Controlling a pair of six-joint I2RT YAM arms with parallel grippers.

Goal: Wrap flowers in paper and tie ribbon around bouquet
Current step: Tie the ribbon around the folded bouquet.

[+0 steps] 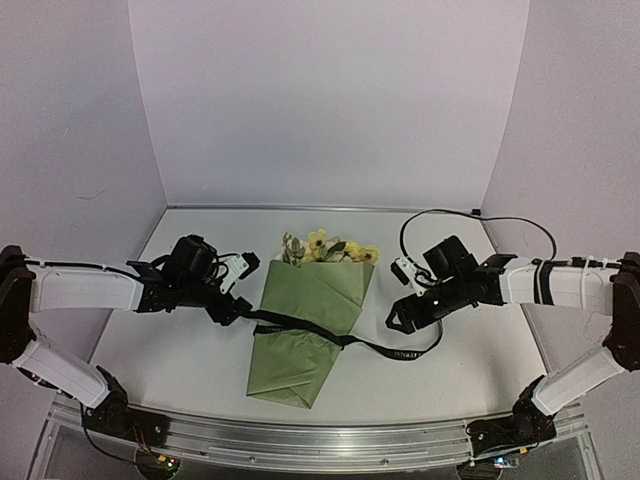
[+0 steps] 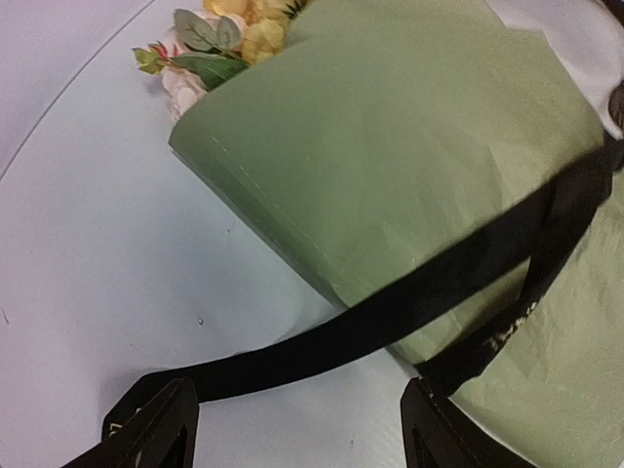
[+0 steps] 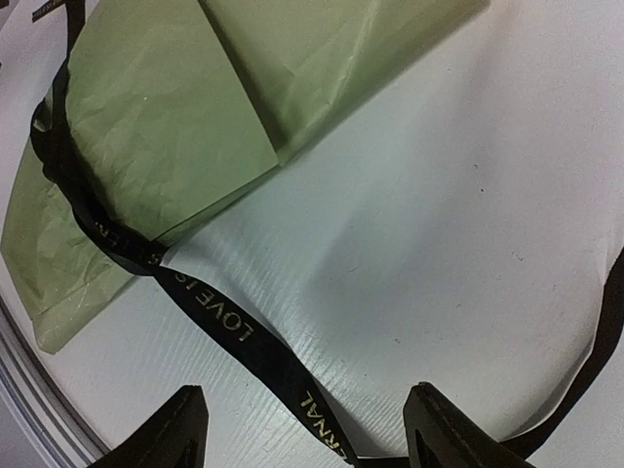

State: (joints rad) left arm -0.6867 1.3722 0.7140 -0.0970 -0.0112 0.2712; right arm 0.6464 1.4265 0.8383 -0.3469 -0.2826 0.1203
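Bouquet (image 1: 300, 350): laid flat at the middle of the white table (image 1: 180, 350) in the top view, wide end toward the upper edge of the frame, narrow folded end toward the lower edge. Paper (image 1: 315, 295): olive-green, creased, folded into a cone with overlapping flaps. Flowers (image 1: 325, 247): pale yellow and cream blossoms with green leaves, seen protruding from the wide end; in the left wrist view they are found at the upper left. Ribbon (image 1: 300, 324): black, narrow, printed with pale lettering, laid across the middle of the cone from left to right. One tail is carried off the paper toward the lower right of the top view and curved upward in a loop. In the left wrist view two black strands are seen crossing the paper and meeting at the right edge of the frame; whether a knot has been formed cannot be told. Left gripper (image 1: 238, 288): placed just beside the left edge of the cone, fingers (image 2: 156, 429) spread wide, nothing grasped; one ribbon end is seen reaching the tip of the lower-left finger. Right gripper (image 1: 398, 297): placed to the right of the cone, apart from the paper, fingers (image 3: 448, 434) likewise spread wide, nothing pinched. In the right wrist view the lettered ribbon is seen running on the table between them.
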